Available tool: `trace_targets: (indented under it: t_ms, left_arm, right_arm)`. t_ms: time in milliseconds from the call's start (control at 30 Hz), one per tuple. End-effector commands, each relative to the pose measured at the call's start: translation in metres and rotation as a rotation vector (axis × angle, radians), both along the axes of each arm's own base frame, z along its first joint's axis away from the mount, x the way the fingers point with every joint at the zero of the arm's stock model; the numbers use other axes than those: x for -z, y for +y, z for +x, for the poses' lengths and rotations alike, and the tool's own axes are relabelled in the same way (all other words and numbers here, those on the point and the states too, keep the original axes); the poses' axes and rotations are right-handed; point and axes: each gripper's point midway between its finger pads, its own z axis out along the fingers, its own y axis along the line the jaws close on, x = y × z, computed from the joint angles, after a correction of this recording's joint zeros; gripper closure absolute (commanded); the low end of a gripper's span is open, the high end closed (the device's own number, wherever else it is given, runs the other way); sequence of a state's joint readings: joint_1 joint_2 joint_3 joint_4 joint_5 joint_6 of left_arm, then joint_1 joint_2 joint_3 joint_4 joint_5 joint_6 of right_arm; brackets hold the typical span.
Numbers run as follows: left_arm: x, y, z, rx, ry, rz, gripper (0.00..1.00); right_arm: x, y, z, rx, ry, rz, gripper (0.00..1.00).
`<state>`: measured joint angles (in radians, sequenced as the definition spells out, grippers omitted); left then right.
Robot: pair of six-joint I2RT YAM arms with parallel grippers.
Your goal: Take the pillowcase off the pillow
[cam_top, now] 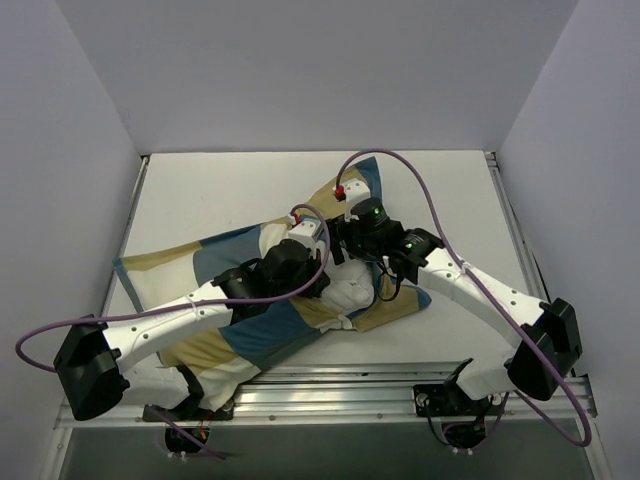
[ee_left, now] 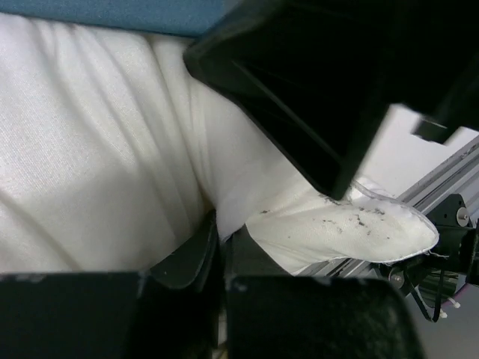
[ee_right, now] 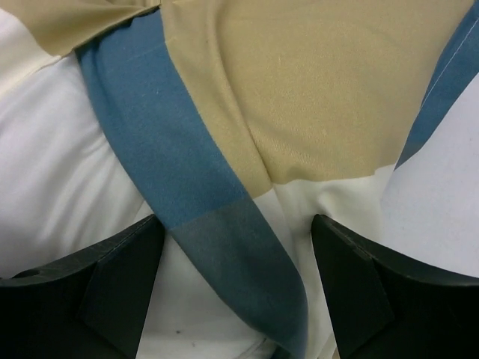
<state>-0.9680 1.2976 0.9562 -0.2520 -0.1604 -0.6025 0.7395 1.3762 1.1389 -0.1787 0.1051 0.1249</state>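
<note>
White table seen from above: the patchwork pillowcase sprawls across it, and a pillow corner pokes out of its near edge.

Left wrist: the left gripper pinches the white, speckled pillow, likely to hold it back.

Right wrist: the right gripper is spread wide over a blue-and-tan fold of pillowcase, ready to grab it.
</note>
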Motion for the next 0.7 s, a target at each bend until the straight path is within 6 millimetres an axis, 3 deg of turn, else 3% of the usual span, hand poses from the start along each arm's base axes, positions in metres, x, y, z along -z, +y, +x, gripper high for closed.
trace_targets:
  t_ms: [0,33,100,233,333,367,433,467,533,567,667]
  left_arm:
    - [0.033,0.031,-0.017,0.011,0.060,0.178,0.98]
    - [0.030,0.032,-0.019,0.012,0.057,0.171,0.98]
    - [0.035,0.037,-0.022,0.004,0.067,0.176,0.98]
    - [0.040,0.045,-0.031,0.003,0.092,0.174,0.98]
    - [0.046,0.051,-0.040,0.012,0.117,0.177,0.98]
    - [0.046,0.052,-0.043,0.014,0.120,0.176,0.98]
    - [0.045,0.058,-0.049,0.010,0.132,0.176,0.98]
    - [0.045,0.059,-0.051,0.005,0.139,0.171,0.98]
    - [0.039,0.065,-0.057,0.001,0.138,0.153,0.98]
    - [0.037,0.067,-0.059,-0.004,0.140,0.141,0.98]
    - [0.027,0.080,-0.065,-0.017,0.124,0.116,0.98]
  right_arm:
    - [0.001,-0.009,0.025,0.070,-0.087,-0.057,0.26]
    - [0.002,-0.015,0.032,0.103,-0.096,-0.056,0.29]
    - [0.011,-0.029,0.042,0.170,-0.091,-0.069,0.45]
    - [0.011,-0.070,0.069,0.310,-0.092,-0.019,0.80]
    - [0.006,-0.108,0.088,0.454,-0.097,0.007,0.92]
    - [0.006,-0.130,0.097,0.527,-0.095,0.014,0.95]
    - [0.009,-0.151,0.106,0.628,-0.069,0.054,1.00]
    - [0.014,-0.173,0.112,0.695,-0.055,0.067,1.00]
    - [0.023,-0.191,0.116,0.763,-0.024,0.119,1.00]
    - [0.027,-0.210,0.120,0.813,-0.016,0.129,1.00]
    - [0.040,-0.226,0.122,0.855,0.022,0.166,1.00]
